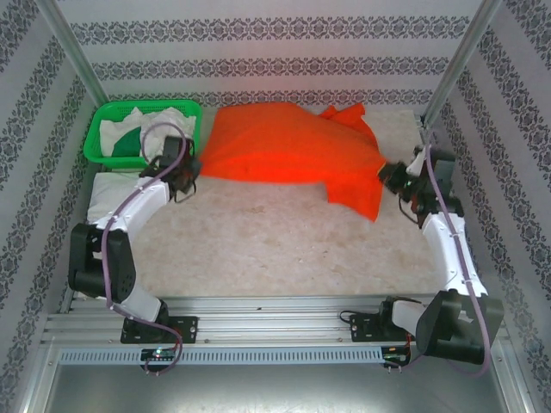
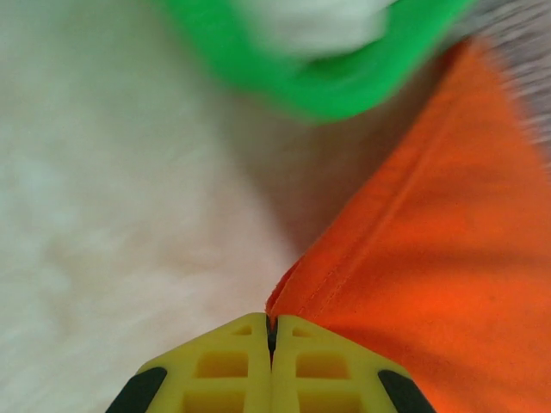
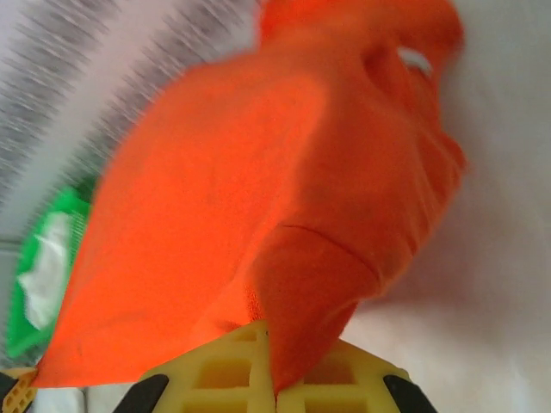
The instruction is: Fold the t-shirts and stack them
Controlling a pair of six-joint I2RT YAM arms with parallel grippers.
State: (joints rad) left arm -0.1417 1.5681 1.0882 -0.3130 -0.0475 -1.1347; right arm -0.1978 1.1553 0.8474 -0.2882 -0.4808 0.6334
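Two sets of jaws, both mine, and both clenched on the same orange-red t-shirt (image 1: 293,151). My left jaws sit just in front of the near right corner of the green basket (image 1: 93,142). Their yellow pads (image 2: 176,372) are pressed flat together, with the shirt's left corner nipped at their tip. My right jaws are well to the right of the basket, across the whole width of the shirt, and cloth runs down into the seam between those pads (image 3: 181,372).

A flat white cloth (image 1: 110,194) lies on the table (image 1: 258,249) just in front of the basket, under my left arm (image 1: 138,202). The orange-red t-shirt spreads over the table from right beside the basket out to my right jaws. It is rumpled, with one flap reaching nearer on the side away from the basket. Its small white neck label (image 3: 416,60) shows at the far end in my right wrist view.

Inside the basket lie crumpled white and green t-shirts (image 1: 129,129). Behind the basket stands the patterned wall (image 1: 258,34).
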